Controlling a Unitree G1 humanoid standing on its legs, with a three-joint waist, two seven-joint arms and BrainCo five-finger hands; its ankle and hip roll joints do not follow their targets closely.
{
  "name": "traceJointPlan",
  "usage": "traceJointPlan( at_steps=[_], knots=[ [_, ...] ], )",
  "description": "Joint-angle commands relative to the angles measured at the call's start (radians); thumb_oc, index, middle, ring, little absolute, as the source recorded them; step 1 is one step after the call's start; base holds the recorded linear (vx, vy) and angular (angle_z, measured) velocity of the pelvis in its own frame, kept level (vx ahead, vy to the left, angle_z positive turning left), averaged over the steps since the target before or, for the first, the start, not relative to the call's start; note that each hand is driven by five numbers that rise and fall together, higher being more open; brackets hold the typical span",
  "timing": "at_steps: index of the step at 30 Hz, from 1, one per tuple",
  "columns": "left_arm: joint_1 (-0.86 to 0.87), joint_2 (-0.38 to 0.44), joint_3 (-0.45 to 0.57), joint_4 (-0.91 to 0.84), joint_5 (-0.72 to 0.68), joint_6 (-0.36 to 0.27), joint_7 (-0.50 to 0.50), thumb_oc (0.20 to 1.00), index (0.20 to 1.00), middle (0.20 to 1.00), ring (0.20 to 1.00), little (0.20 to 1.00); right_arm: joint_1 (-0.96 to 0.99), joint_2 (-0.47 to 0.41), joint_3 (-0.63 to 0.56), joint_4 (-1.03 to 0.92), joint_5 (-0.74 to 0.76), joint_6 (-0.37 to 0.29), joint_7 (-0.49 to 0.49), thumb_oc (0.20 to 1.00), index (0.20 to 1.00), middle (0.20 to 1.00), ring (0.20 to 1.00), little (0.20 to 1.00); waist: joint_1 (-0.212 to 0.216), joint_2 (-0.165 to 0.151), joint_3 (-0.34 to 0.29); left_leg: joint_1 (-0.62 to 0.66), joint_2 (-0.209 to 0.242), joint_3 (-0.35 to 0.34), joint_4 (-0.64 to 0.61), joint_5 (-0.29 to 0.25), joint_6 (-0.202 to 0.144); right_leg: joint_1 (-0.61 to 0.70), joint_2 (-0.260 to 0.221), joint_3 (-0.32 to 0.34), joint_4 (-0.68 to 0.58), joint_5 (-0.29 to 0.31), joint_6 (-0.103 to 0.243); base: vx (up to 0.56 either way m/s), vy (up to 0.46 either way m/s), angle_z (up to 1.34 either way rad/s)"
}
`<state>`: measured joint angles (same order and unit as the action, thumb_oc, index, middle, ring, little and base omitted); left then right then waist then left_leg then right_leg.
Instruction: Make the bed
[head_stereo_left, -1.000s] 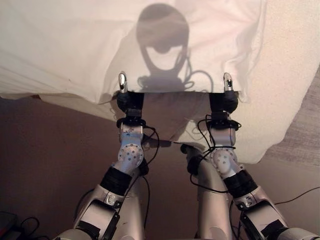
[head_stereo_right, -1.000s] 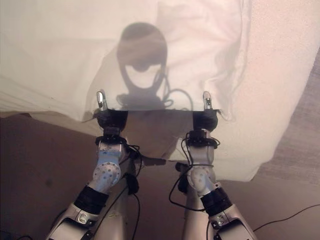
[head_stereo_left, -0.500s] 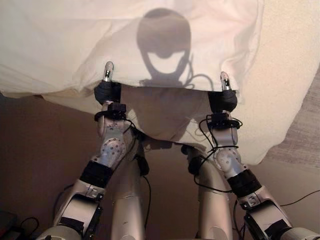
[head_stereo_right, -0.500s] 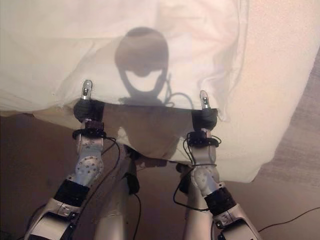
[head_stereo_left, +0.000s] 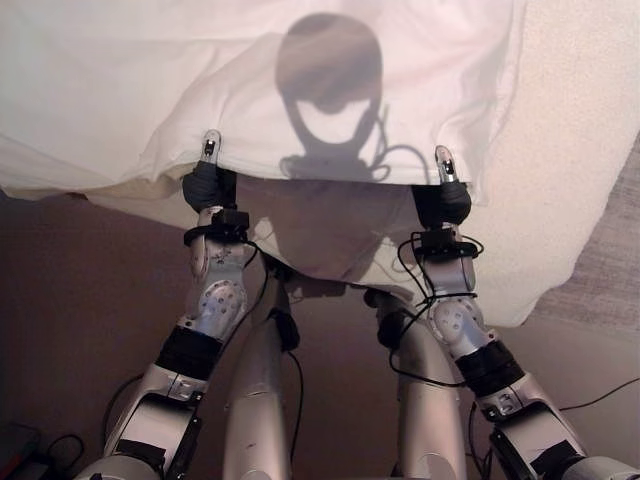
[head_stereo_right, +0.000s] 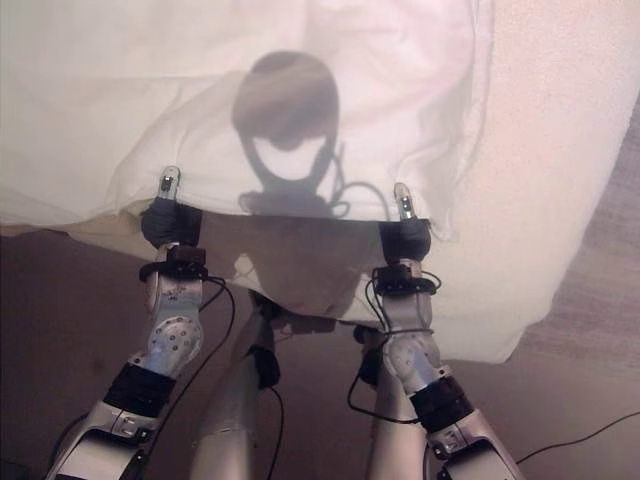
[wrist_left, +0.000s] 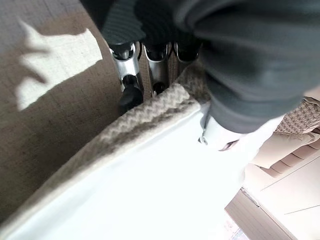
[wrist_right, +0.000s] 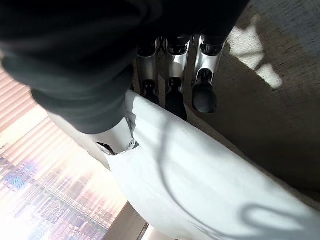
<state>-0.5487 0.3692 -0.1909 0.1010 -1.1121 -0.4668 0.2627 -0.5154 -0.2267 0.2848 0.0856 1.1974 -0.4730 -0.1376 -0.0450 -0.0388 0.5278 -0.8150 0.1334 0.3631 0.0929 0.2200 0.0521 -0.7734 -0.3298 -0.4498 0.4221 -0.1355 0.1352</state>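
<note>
A white sheet (head_stereo_left: 150, 80) lies over the bed, its near edge hanging toward me. My left hand (head_stereo_left: 205, 183) pinches that edge, thumb on top and fingers curled beneath. The left wrist view shows those fingers (wrist_left: 127, 75) under a beige knitted border (wrist_left: 150, 110) with the white sheet (wrist_left: 150, 190) over it. Further along the same edge, my right hand (head_stereo_left: 442, 200) grips it the same way. In the right wrist view its fingers (wrist_right: 205, 90) curl beneath the white sheet (wrist_right: 200, 180). The stretch between the two hands is pulled fairly straight.
A cream textured blanket (head_stereo_left: 570, 150) covers the bed to the right and hangs below the sheet's edge. Brown carpet (head_stereo_left: 80, 290) lies under the arms, and a grey wood-grain floor (head_stereo_left: 615, 270) shows at the far right.
My left hand has moved open to the left along the sheet's edge and closed on it further along, widening the span between the hands. The right hand has stayed nearly in place.
</note>
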Motion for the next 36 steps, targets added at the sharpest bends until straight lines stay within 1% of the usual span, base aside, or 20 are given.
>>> traceJointPlan(
  at_steps=[1,10,14,18,20,21,22,23,24,26,27,28,29,30,31,32,33,34,35,36],
  knots=[
    [-0.005,0.088,0.287,-0.001,0.003,-0.107,0.051,0.200,0.200,0.200,0.200,0.200,0.080,-0.093,-0.184,-0.099,0.004,-0.087,-0.005,0.200,0.200,0.200,0.200,0.200,-0.004,0.006,-0.008,0.079,0.072,0.031,0.106,-0.180,-0.144,0.025,0.029,-0.042,-0.231,0.272,0.042,0.00,0.000,0.00],
    [0.046,0.095,0.339,0.007,0.017,-0.114,0.058,0.200,0.200,0.200,0.200,0.200,0.089,-0.095,-0.187,-0.102,-0.012,-0.092,-0.011,0.200,0.200,0.200,0.200,0.200,0.003,0.018,-0.008,0.085,0.066,0.025,0.113,-0.188,-0.141,0.028,0.028,-0.036,-0.210,0.257,0.037,0.00,0.000,0.00],
    [0.124,0.084,0.357,-0.026,0.030,-0.107,0.030,0.200,0.200,0.200,0.200,0.200,0.120,-0.089,-0.204,-0.105,-0.012,-0.090,-0.009,0.200,0.200,0.200,0.200,0.200,0.003,0.017,-0.008,0.145,0.061,0.028,0.134,-0.211,-0.133,0.077,0.025,-0.032,-0.196,0.250,0.037,0.02,0.050,0.02],
    [0.199,0.077,0.369,-0.093,0.027,-0.106,-0.024,0.200,0.200,0.200,0.200,0.200,0.169,-0.095,-0.264,-0.109,-0.035,-0.087,-0.016,0.200,0.200,0.200,0.200,0.200,-0.004,0.021,-0.008,0.280,0.032,0.045,0.161,-0.259,-0.108,0.185,0.004,0.001,-0.180,0.249,0.041,0.09,0.211,0.07],
    [0.211,0.058,0.357,-0.132,0.036,-0.098,-0.053,0.200,0.200,0.200,0.200,0.200,0.210,-0.096,-0.304,-0.100,-0.059,-0.074,-0.022,0.200,0.200,0.200,0.200,0.200,-0.012,0.029,-0.008,0.395,0.001,0.064,0.153,-0.284,-0.094,0.271,-0.025,0.019,-0.170,0.255,0.057,0.13,0.286,0.03],
    [0.228,0.055,0.357,-0.153,0.041,-0.095,-0.090,0.200,0.200,0.200,0.200,0.200,0.250,-0.089,-0.340,-0.094,-0.069,-0.057,-0.008,0.200,0.200,0.200,0.200,0.200,-0.017,0.043,-0.035,0.477,-0.037,0.063,0.122,-0.293,-0.079,0.317,-0.065,0.034,-0.145,0.284,0.082,0.12,0.207,0.02],
    [0.233,0.052,0.355,-0.156,0.040,-0.095,-0.092,0.200,0.200,0.200,0.200,0.200,0.256,-0.090,-0.342,-0.095,-0.068,-0.056,-0.006,0.200,0.200,0.200,0.200,0.200,-0.017,0.043,-0.033,0.488,-0.044,0.064,0.112,-0.292,-0.075,0.324,-0.070,0.036,-0.145,0.286,0.087,0.25,0.434,0.13],
    [0.237,0.054,0.329,-0.179,0.061,-0.090,-0.098,0.200,0.200,0.200,0.200,0.200,0.296,-0.080,-0.348,-0.060,-0.094,-0.035,-0.012,0.200,0.200,0.200,0.200,0.200,-0.016,0.061,-0.078,0.579,-0.090,0.059,0.050,-0.294,-0.055,0.356,-0.089,0.034,-0.090,0.313,0.103,0.14,0.259,0.16],
    [0.240,0.053,0.326,-0.182,0.064,-0.090,-0.095,0.200,0.200,0.200,0.200,0.200,0.299,-0.080,-0.349,-0.059,-0.096,-0.034,-0.012,0.200,0.200,0.200,0.200,0.200,-0.015,0.061,-0.076,0.591,-0.094,0.059,0.039,-0.292,-0.053,0.361,-0.092,0.035,-0.087,0.311,0.105,0.21,0.306,0.25],
    [0.239,0.074,0.310,-0.190,0.095,-0.081,-0.090,0.200,0.200,0.200,0.200,0.200,0.309,-0.088,-0.337,-0.003,-0.141,-0.003,-0.027,0.200,0.200,0.200,0.200,0.200,0.007,0.058,-0.105,0.652,-0.112,0.078,0.009,-0.286,-0.040,0.397,-0.077,-0.043,-0.031,0.308,0.107,0.13,0.132,0.01],
    [0.239,0.083,0.299,-0.202,0.129,-0.073,-0.087,0.200,0.200,0.200,0.200,0.200,0.314,-0.088,-0.349,0.027,-0.150,0.000,-0.030,0.200,0.200,0.200,0.200,0.200,0.002,0.062,-0.121,0.674,-0.120,0.067,-0.001,-0.288,-0.032,0.413,-0.059,-0.042,-0.009,0.299,0.108,0.13,0.138,-0.19],
    [0.253,0.086,0.304,-0.203,0.142,-0.063,-0.097,0.200,0.200,0.200,0.200,0.200,0.323,-0.074,-0.360,0.028,-0.139,0.008,-0.020,0.200,0.200,0.200,0.200,0.200,-0.006,0.064,-0.137,0.688,-0.129,0.055,-0.008,-0.284,-0.023,0.417,0.003,-0.021,0.001,0.264,0.101,0.24,0.177,-0.04],
    [0.295,0.068,0.308,-0.179,0.154,-0.064,-0.096,0.200,0.200,0.200,0.200,0.200,0.359,-0.054,-0.366,0.017,-0.141,0.012,0.016,0.200,0.200,0.200,0.200,0.200,-0.005,0.065,-0.177,0.718,-0.147,0.037,-0.018,-0.290,-0.023,0.424,0.097,0.005,-0.013,0.219,0.098,0.27,0.168,0.15],
    [0.300,0.076,0.321,-0.194,0.155,-0.065,-0.109,0.200,0.200,0.200,0.200,0.200,0.371,-0.059,-0.373,0.008,-0.136,0.012,0.025,0.200,0.200,0.200,0.200,0.200,0.013,0.076,-0.209,0.727,-0.157,0.049,-0.015,-0.298,-0.029,0.471,0.068,-0.005,-0.081,0.204,0.095,0.23,0.098,0.05],
    [0.303,0.075,0.320,-0.195,0.154,-0.064,-0.111,0.200,0.200,0.200,0.200,0.200,0.376,-0.059,-0.373,0.007,-0.134,0.012,0.027,0.200,0.200,0.200,0.200,0.200,0.011,0.077,-0.210,0.730,-0.155,0.046,-0.015,-0.297,-0.031,0.480,0.071,-0.010,-0.092,0.207,0.094,0.15,0.049,-0.14],
    [0.309,0.072,0.318,-0.192,0.146,-0.056,-0.116,0.200,0.200,0.200,0.200,0.200,0.392,-0.053,-0.383,0.017,-0.119,0.019,0.035,0.200,0.200,0.200,0.200,0.200,0.003,0.083,-0.229,0.734,-0.158,0.033,0.008,-0.307,-0.030,0.495,0.102,0.002,-0.101,0.161,0.058,0.17,0.042,-0.04],
    [0.299,0.053,0.299,-0.177,0.131,-0.055,-0.123,0.200,0.200,0.200,0.200,0.200,0.403,-0.055,-0.380,0.035,-0.107,0.012,0.048,0.200,0.200,0.200,0.200,0.200,-0.018,0.080,-0.249,0.729,-0.150,0.039,0.074,-0.336,-0.050,0.517,0.132,0.024,-0.118,0.135,0.040,0.24,0.079,0.31],
    [0.306,0.040,0.303,-0.173,0.126,-0.050,-0.135,0.200,0.200,0.200,0.200,0.200,0.404,-0.058,-0.373,0.040,-0.114,0.015,0.045,0.200,0.200,0.200,0.200,0.200,-0.007,0.081,-0.260,0.738,-0.141,0.028,0.116,-0.352,-0.059,0.531,0.129,0.000,-0.117,0.118,0.027,0.28,0.170,0.57],
    [0.340,0.038,0.338,-0.202,0.134,-0.052,-0.152,0.200,0.200,0.200,0.200,0.200,0.406,-0.067,-0.370,0.030,-0.145,0.042,0.042,0.200,0.200,0.200,0.200,0.200,0.037,0.060,-0.272,0.738,-0.096,-0.074,0.205,-0.347,-0.086,0.596,0.101,-0.017,-0.098,0.091,0.009,0.24,0.273,0.32],
    [0.353,0.046,0.351,-0.204,0.143,-0.050,-0.151,0.200,0.200,0.200,0.200,0.200,0.413,-0.063,-0.371,0.030,-0.145,0.052,0.049,0.200,0.200,0.200,0.200,0.200,0.038,0.041,-0.282,0.744,-0.047,-0.111,0.216,-0.348,-0.098,0.621,0.090,-0.010,-0.104,0.087,0.014,0.10,0.236,-0.10]
  ],
)
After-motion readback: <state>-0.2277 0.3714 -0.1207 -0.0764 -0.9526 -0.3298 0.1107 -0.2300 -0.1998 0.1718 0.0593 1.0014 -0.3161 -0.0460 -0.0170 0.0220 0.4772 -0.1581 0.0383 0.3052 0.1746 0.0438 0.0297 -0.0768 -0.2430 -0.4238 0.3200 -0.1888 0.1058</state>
